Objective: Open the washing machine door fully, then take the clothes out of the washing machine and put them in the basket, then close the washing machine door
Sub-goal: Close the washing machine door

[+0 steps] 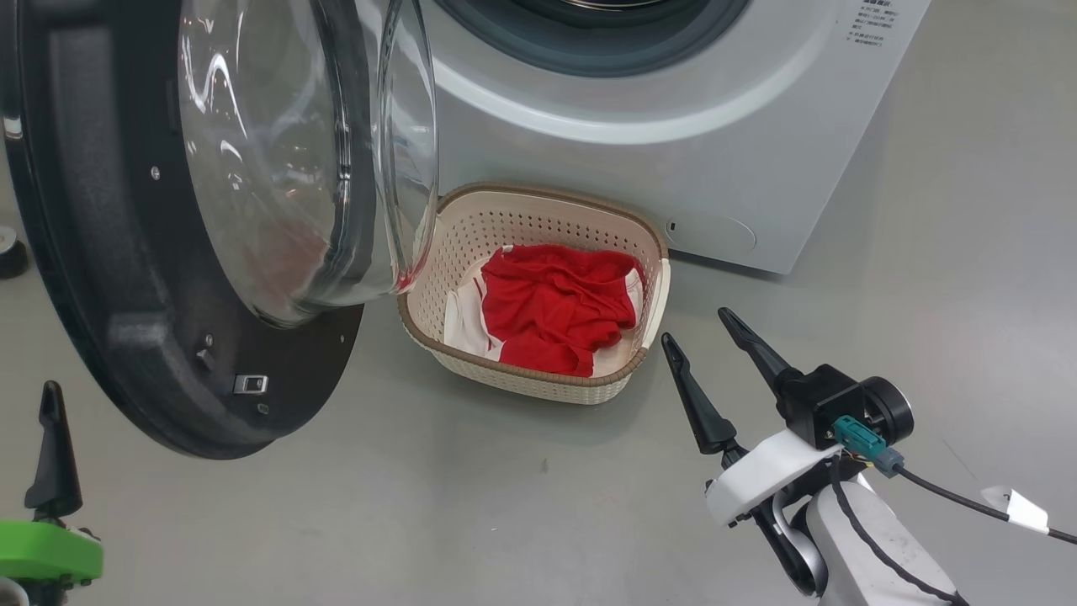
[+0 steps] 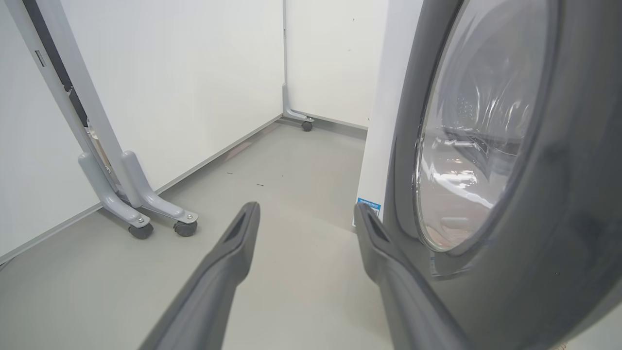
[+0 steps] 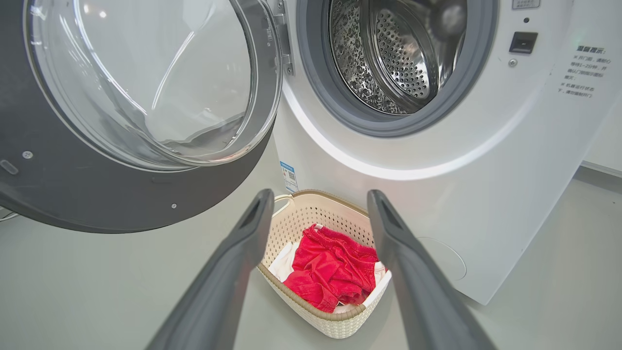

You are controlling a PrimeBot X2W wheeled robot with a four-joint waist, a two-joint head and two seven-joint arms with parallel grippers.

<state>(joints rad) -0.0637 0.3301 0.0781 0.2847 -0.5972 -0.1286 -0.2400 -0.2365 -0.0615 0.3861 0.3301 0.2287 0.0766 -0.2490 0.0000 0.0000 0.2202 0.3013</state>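
One washing machine [image 1: 673, 126], one door, one basket and two pincers on a grey floor [image 1: 505, 505]: the washing machine door [image 1: 109, 278] stood wide open at the left, hinged at the porthole's left side, its black rim framing the bulging clear glass bowl. Behind it the round, grey-gasketed porthole showed the perforated steel drum [image 3: 388, 58]. The single cream basket [image 1: 538, 383] sat on the floor just in front of the machine, right of the door and partly under its glass. It held the clothes [image 1: 555, 307], a crumpled heap of bright red fabric over white cloth; how many garments made up the heap could not be told. The right pincer [image 1: 696, 326] hung near the basket's right side, clear of it, fingers apart and gripping nothing. The left pincer [image 2: 305, 207] was also spread and empty, at the outer face of the door, one finger just beside the rim. One small blue label sticker [image 3: 290, 176] marked the machine's lower left corner
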